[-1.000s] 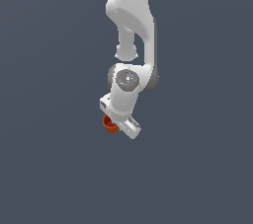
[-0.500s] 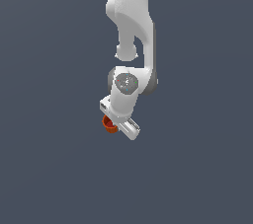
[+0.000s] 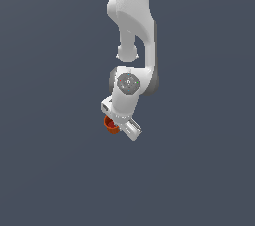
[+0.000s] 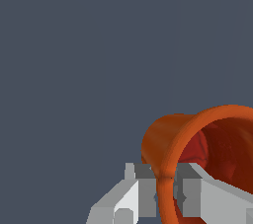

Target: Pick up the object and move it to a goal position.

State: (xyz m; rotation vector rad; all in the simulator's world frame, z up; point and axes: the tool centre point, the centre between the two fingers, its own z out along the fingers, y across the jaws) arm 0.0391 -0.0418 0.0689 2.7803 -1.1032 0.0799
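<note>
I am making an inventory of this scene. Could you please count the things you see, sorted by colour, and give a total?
Orange-red: 1, the cup, with its wall between the jaws of the gripper.
White and grey: 1, the robot arm with that gripper.
Total: 2 things, against a plain dark grey background.

A plain, uniform dark slate-blue backdrop (image 3: 45, 160) fills both views, evenly lit, with no visible furniture or walls.

A plain dark grey-blue surface (image 3: 55, 170), seemingly a floor.
</note>
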